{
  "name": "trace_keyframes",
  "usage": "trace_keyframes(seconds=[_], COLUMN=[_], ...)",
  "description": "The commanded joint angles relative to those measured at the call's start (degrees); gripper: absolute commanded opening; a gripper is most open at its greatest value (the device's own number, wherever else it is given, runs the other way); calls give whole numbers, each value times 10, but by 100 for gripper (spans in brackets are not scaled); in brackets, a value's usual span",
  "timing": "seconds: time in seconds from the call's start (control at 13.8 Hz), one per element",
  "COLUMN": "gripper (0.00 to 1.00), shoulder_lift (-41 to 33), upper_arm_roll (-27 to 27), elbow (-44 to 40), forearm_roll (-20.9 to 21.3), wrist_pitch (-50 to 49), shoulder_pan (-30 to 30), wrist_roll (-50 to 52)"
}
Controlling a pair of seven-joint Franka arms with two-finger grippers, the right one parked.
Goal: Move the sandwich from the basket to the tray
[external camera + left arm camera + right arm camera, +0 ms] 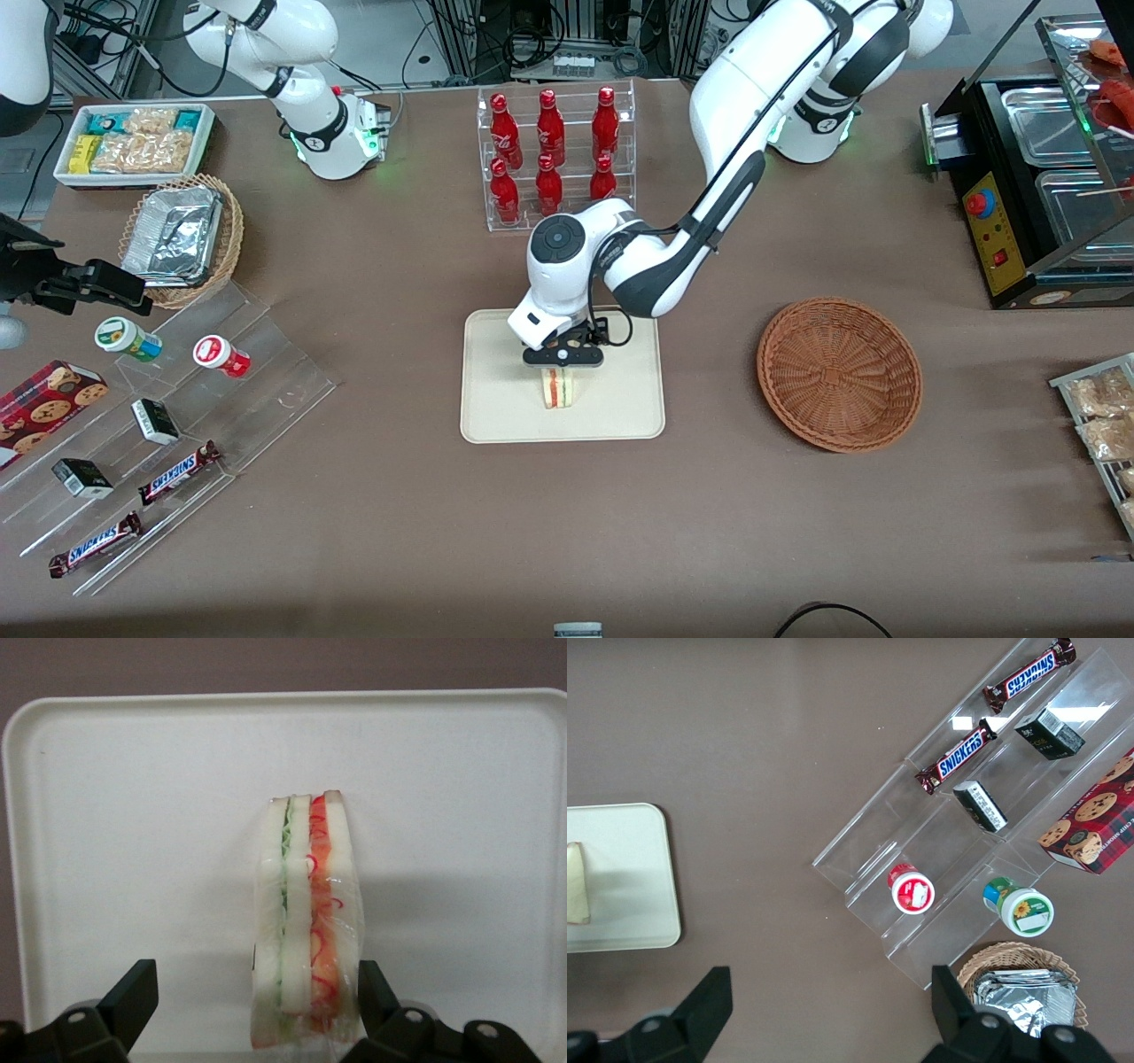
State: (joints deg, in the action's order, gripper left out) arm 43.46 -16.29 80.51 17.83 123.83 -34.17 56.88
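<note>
The sandwich [558, 390] stands on its edge on the cream tray [496, 399], cut side with red-orange and green layers toward the front camera. My gripper [563, 365] hangs directly over it, open. In the left wrist view the sandwich [306, 921], wrapped in clear film, stands between the black fingers [133, 994]; one finger is close against the film and the other stands well apart from it. The tray [133, 815] fills that view. The reddish-brown basket [839, 372] lies empty beside the tray, toward the working arm's end of the table.
A clear rack of red bottles [554, 155] stands farther from the front camera than the tray. Toward the parked arm's end lie clear stepped shelves [177, 416] with snacks, a tan basket of foil containers [182, 239] and a white bin [137, 142]. A black food warmer [1036, 177] stands at the working arm's end.
</note>
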Motion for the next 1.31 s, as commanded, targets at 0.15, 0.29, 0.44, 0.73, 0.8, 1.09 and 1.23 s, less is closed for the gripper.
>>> trace_keyframes(seconds=[0.15, 0.29, 0.44, 0.73, 0.8, 1.09, 1.23], gripper=[99, 99, 99, 99, 99, 99, 99], shoulder_lift=[-116, -151, -182, -240, -252, -298, -321], upper_arm_roll=[5, 6, 7, 6, 6, 6, 7], elbow=[11, 11, 10, 11, 11, 12, 15], forearm_roll=[-2, -18, -18, -22, -24, -49, -78], wrist_pitch=[-120, -173, -219, -261, -274, -353, -382], shoulder_pan=[37, 53, 77, 139, 153, 211, 249], wrist_roll=[60, 76, 112, 100, 76, -39, -105])
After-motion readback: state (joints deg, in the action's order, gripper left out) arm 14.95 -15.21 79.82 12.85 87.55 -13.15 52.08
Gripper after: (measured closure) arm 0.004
